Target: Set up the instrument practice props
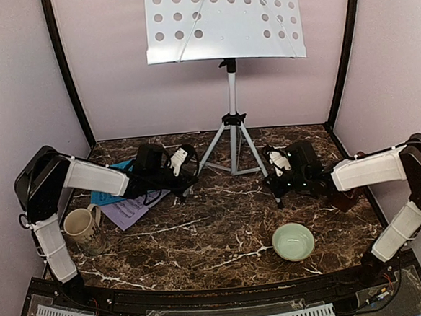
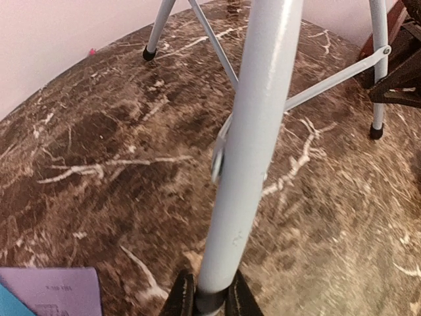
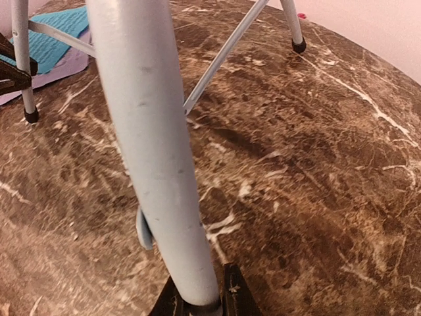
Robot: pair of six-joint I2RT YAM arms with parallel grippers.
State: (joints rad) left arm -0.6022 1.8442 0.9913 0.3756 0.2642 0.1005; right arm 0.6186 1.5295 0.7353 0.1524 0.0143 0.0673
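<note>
The silver-white music stand (image 1: 231, 91) stands upright at the back middle, its perforated desk (image 1: 222, 20) bare. My left gripper (image 1: 189, 180) is shut on the stand's left leg (image 2: 253, 151), low near the foot. My right gripper (image 1: 274, 178) is shut on the right leg (image 3: 148, 131), also near the foot. The blue sheet (image 1: 122, 171) and lilac sheet (image 1: 127, 209) lie flat on the table under my left arm, and both show in the right wrist view, blue (image 3: 52, 36) above lilac (image 3: 46, 71). A reddish-brown metronome (image 1: 345, 198) is mostly hidden under my right forearm.
A beige mug (image 1: 82, 228) stands at the near left beside my left arm. A pale green bowl (image 1: 293, 240) sits at the near right. The marble table (image 1: 215, 230) is walled by pale panels at the back and sides.
</note>
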